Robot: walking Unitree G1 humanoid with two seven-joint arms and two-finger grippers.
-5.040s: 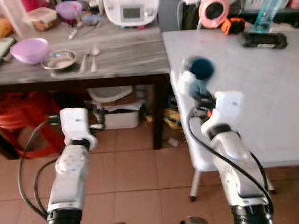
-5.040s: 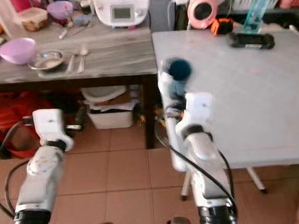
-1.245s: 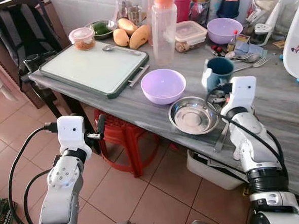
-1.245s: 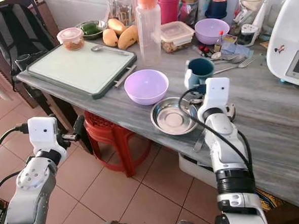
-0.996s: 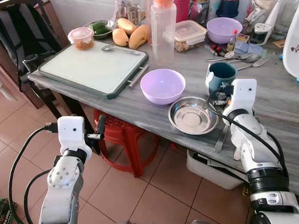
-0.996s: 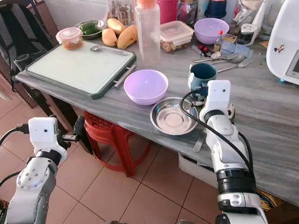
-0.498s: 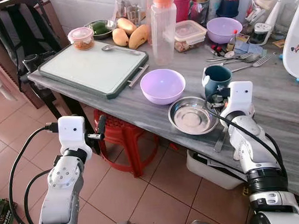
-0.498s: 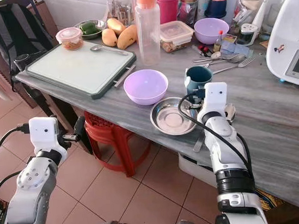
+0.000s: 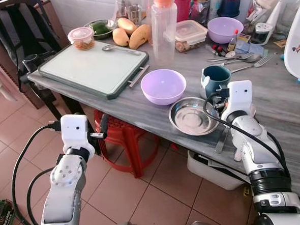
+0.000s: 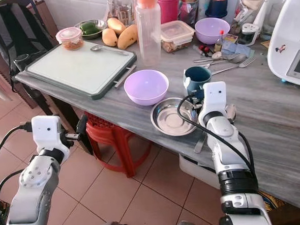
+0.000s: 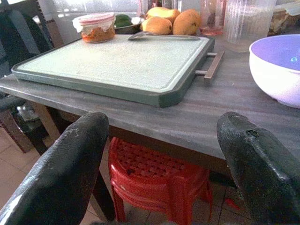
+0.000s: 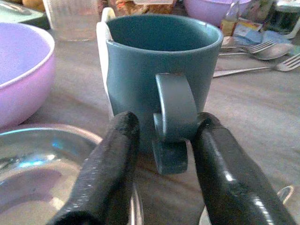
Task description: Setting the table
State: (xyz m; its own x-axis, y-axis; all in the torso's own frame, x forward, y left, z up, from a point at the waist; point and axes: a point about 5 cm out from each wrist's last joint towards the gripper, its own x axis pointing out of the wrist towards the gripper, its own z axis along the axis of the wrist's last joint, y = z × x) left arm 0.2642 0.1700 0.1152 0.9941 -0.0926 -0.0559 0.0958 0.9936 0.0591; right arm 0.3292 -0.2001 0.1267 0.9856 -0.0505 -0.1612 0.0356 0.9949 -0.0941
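A teal mug (image 9: 215,79) stands by the front of the grey wooden counter (image 9: 139,100), to the right of a lilac bowl (image 9: 163,86) and a steel bowl (image 9: 193,116). My right gripper (image 12: 166,123) is shut on the mug's handle (image 12: 174,105), one black finger on each side of it. The mug's base looks level with the counter; I cannot tell whether it rests on it. Cutlery (image 9: 220,139) lies right of the steel bowl, under my right wrist. My left gripper (image 11: 164,122) is open and holds nothing, low in front of the counter edge near a red stool (image 9: 126,139).
A green-rimmed cutting board (image 9: 93,65) lies at the counter's left. Behind are a tall clear bottle (image 9: 164,25), mangoes (image 9: 130,34), food boxes, a second lilac bowl (image 9: 225,29) and forks. A white appliance (image 10: 293,32) stands at the right. Below is tiled floor.
Since five seconds ago the view has swung from a white table to this counter, the mug still in my right gripper. Over the last second that gripper and mug shifted slightly left.
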